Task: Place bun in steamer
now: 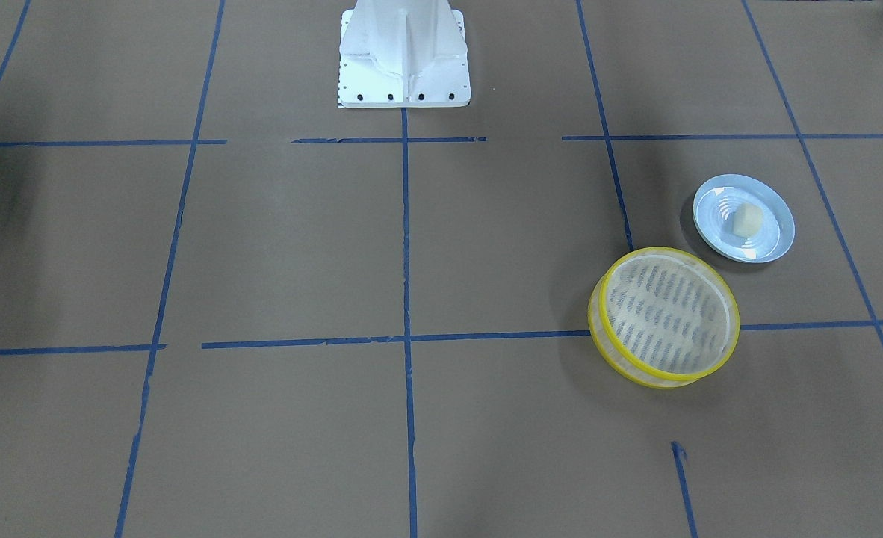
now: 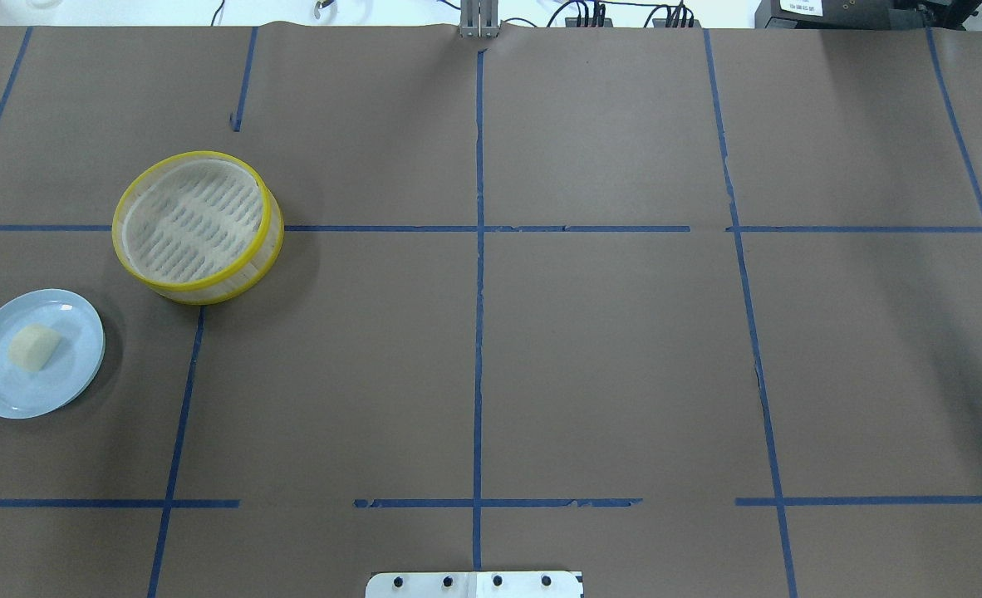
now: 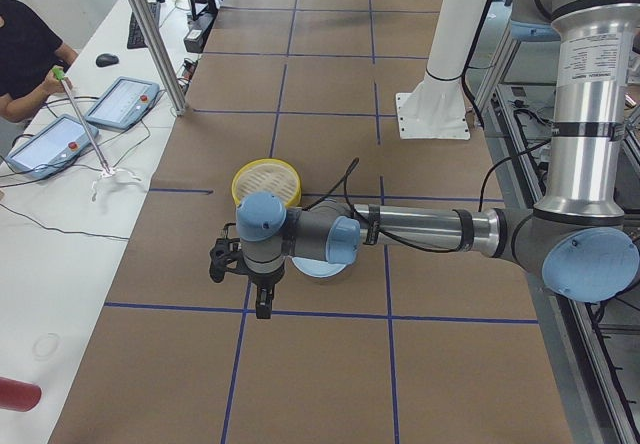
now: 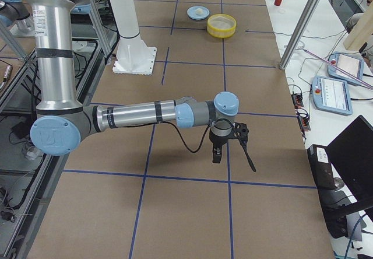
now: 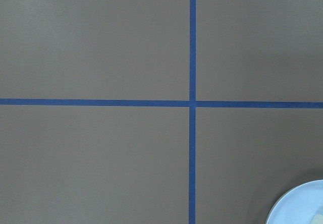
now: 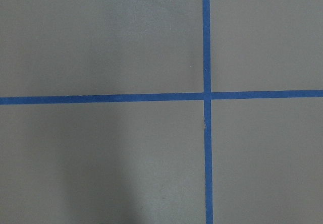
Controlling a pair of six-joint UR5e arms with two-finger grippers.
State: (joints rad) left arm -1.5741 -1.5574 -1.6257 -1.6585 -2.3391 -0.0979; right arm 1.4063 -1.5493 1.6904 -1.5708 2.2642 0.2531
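Note:
The bun (image 1: 748, 219) is a small cream lump lying on a pale blue plate (image 1: 713, 200). The overhead view shows the bun (image 2: 34, 346) on the plate (image 2: 77, 317) at the table's left edge. The steamer (image 1: 663, 316), yellow-rimmed and empty, stands just beside the plate, farther from me (image 2: 196, 226). My left gripper (image 3: 262, 307) hangs above the table near the plate, which its arm partly hides; I cannot tell if it is open. My right gripper (image 4: 217, 156) hangs over bare table at the far other end; I cannot tell its state. The left wrist view catches only part of the plate and the bun's edge.
The white robot base (image 2: 474, 584) stands at the near middle edge. Blue tape lines grid the brown table cover. An operators' bench with tablets (image 3: 120, 99) and a metal pole (image 3: 150, 34) runs along the far side.

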